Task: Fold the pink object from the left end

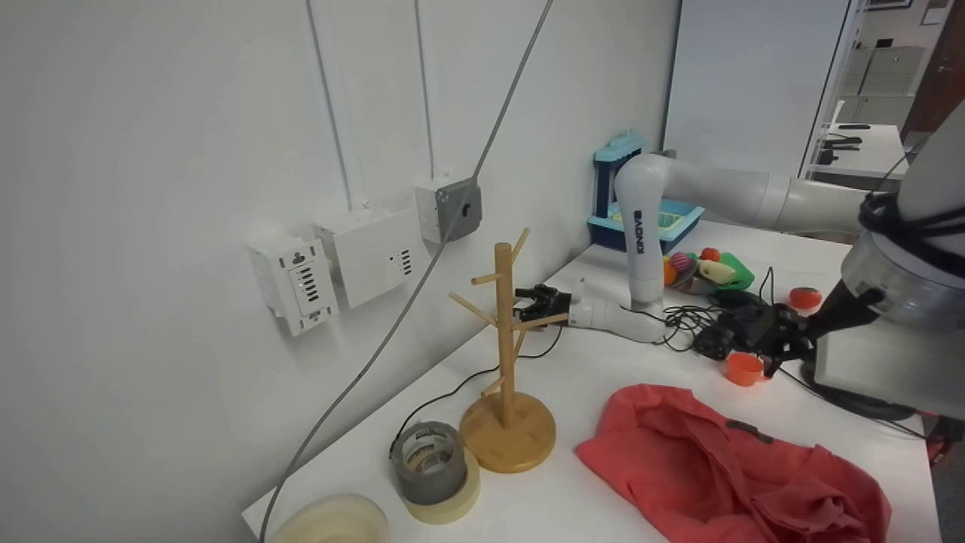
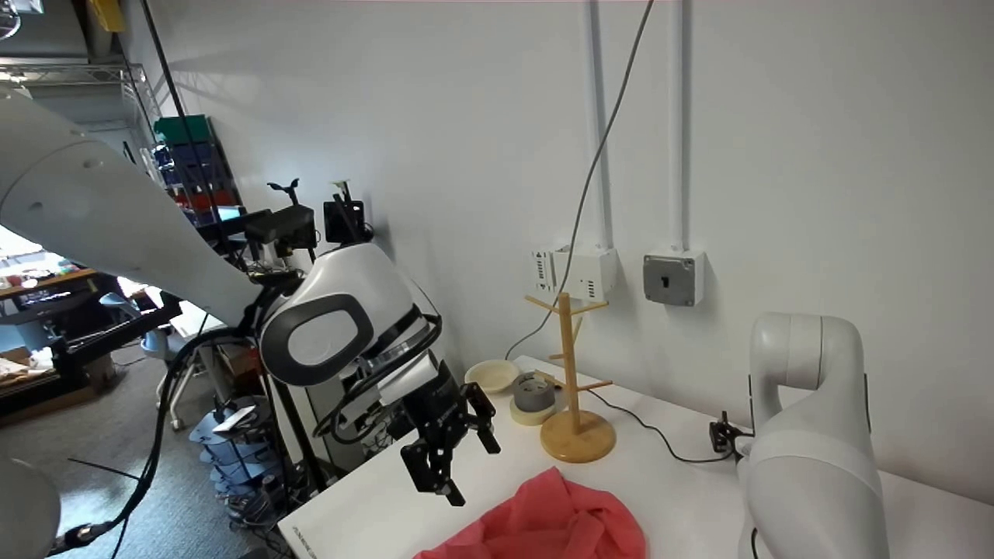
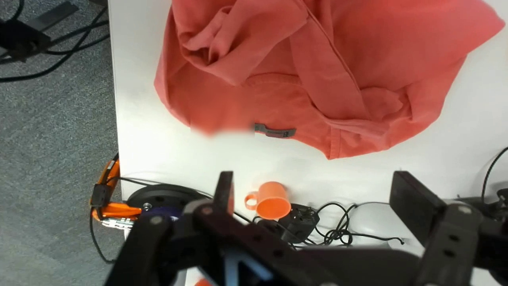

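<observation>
1. So the salmon-pink soft cloth shirt (image 1: 724, 483) lay rumpled on the white tabletop (image 1: 550, 505), with a small dark grey label (image 3: 276, 131) showing along one edge. Parts were bunched over each other, no tidy fold that I could see.
2. The black two-finger gripper (image 2: 476, 474) hung above the table, fingers spread wide, nothing between them, not touching the cloth.
3. My read: this was the lining-up step, no grab made yet. The next move seemed to call for getting over the left end (whose left, I couldn't say), dropping low, pinching just the fabric's edge and carrying it across. Too deep a pinch would probably have lifted those bunched layers together.
4. Containers: a small orange mug with a handle (image 3: 274, 200) sat near the shirt and some tangled black cables (image 3: 339, 232). Couldn't spot anything in it.
5. A shallow cream-coloured bowl (image 2: 491, 376) sat beside a grey tape roll (image 1: 428, 489) stacked on a tan tape roll (image 1: 445, 514). Seemed like nothing was in it, but it was pretty small to judge.
6. By the wall, a blue plastic toy basin (image 1: 684, 224) held a yellow-green piece (image 1: 667, 219), no idea what.
</observation>
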### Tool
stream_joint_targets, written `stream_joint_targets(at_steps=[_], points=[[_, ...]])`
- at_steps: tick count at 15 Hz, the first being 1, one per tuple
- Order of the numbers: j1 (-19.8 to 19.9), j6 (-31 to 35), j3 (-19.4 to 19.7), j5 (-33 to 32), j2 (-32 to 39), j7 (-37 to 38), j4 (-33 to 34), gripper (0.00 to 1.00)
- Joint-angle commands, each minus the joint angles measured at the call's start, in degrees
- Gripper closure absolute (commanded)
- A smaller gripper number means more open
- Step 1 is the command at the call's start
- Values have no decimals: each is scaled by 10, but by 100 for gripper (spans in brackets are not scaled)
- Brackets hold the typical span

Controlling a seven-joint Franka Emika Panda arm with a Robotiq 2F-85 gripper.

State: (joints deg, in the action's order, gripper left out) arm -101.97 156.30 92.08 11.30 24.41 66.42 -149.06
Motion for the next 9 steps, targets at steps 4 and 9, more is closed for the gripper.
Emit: stream_joint_targets(at_steps=[4,9], points=[[2,0,-4,0,0,-5,3,0],[-2,13,7,-45,-51,-115,-10,0]])
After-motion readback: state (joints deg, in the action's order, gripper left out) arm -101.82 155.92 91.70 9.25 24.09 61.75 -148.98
